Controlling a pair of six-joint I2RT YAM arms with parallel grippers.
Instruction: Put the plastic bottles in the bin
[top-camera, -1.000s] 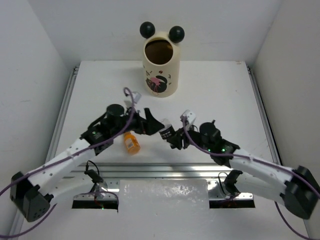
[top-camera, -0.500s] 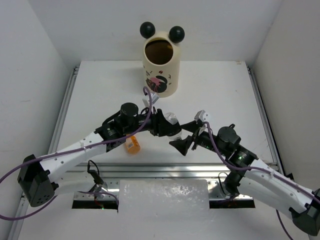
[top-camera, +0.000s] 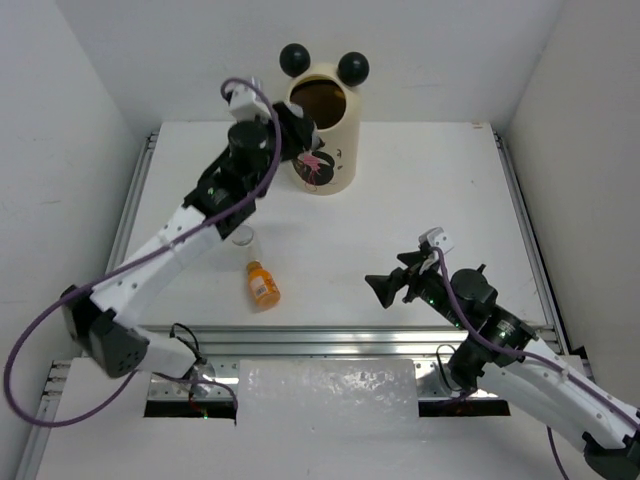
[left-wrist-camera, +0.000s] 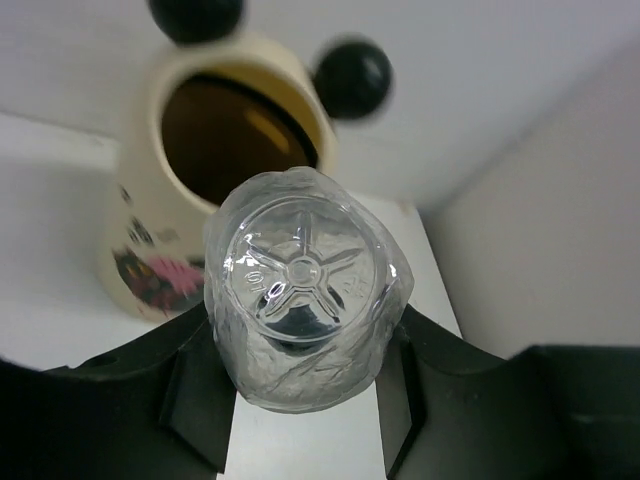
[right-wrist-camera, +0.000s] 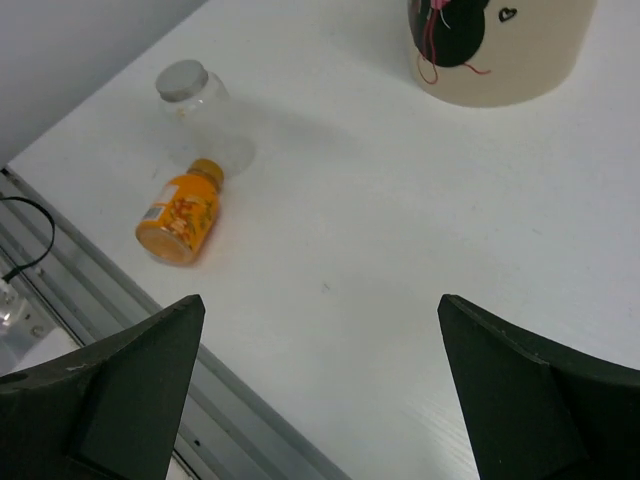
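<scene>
Clear plastic bottle (left-wrist-camera: 300, 305) between left jaws, near dark-mouthed bin (left-wrist-camera: 135, 205)

left arm (top-camera: 172, 238) stretched far forward, fingers (left-wrist-camera: 195, 400) clamped; right arm (top-camera: 505, 335) low, fingers (right-wrist-camera: 120, 395) spread wide.

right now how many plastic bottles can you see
3. One clear bottle held in the left gripper, near the bin; one orange bottle lying on the table; one clear silver-capped bottle upright beside it. Any inside the bin are hidden.

crinkled clear bottle (left-wrist-camera: 300, 300): glossy plastic | orange bottle (right-wrist-camera: 178, 218): glossy plastic | bin (top-camera: 340, 165): smooth cream | table (top-camera: 430, 190): matt white
</scene>
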